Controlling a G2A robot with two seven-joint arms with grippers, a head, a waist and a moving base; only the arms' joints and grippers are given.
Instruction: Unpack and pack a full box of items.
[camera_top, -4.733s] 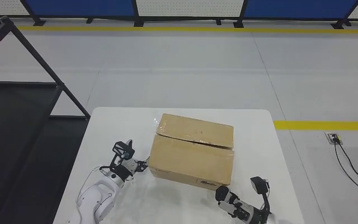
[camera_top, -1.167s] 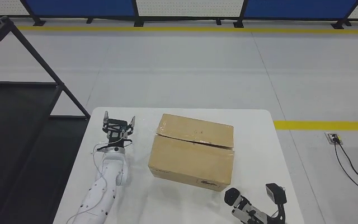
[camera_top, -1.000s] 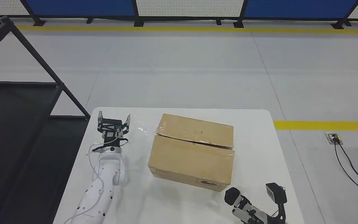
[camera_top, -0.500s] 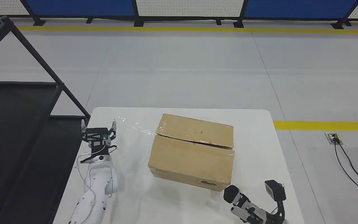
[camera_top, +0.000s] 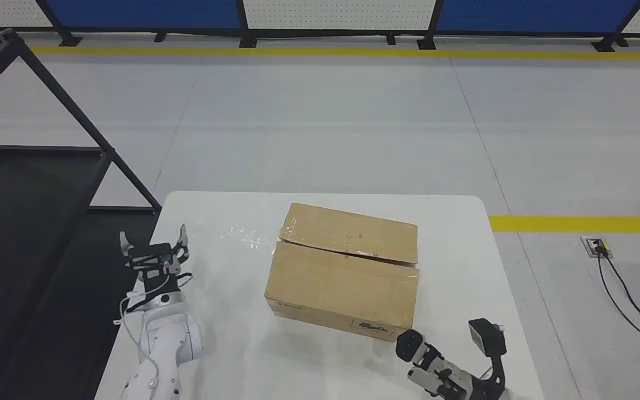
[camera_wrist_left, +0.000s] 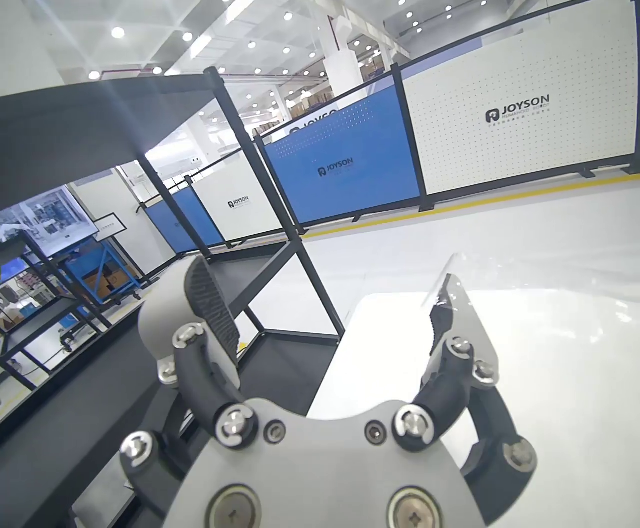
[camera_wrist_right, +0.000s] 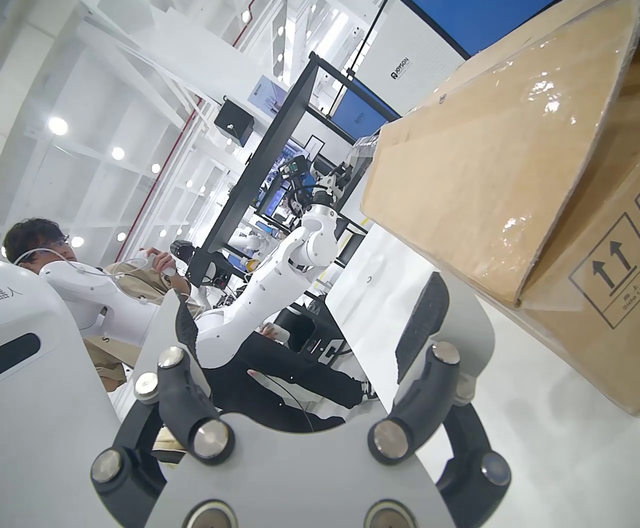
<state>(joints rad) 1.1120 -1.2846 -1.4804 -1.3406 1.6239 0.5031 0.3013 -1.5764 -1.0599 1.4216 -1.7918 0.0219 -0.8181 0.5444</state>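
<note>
Cardboard box (camera_top: 345, 270), closed, sits mid-surface (camera_top: 230, 340); I log my left hand (camera_top: 153, 241) spread wide at the surface's left edge, well apart from it, and my right hand (camera_top: 442, 345) wide near its front corner.

White table (camera_top: 235, 335), black rack (camera_top: 50, 230) alongside, blue-and-white partitions (camera_top: 140, 12), yellow floor lines (camera_top: 300, 50).
</note>
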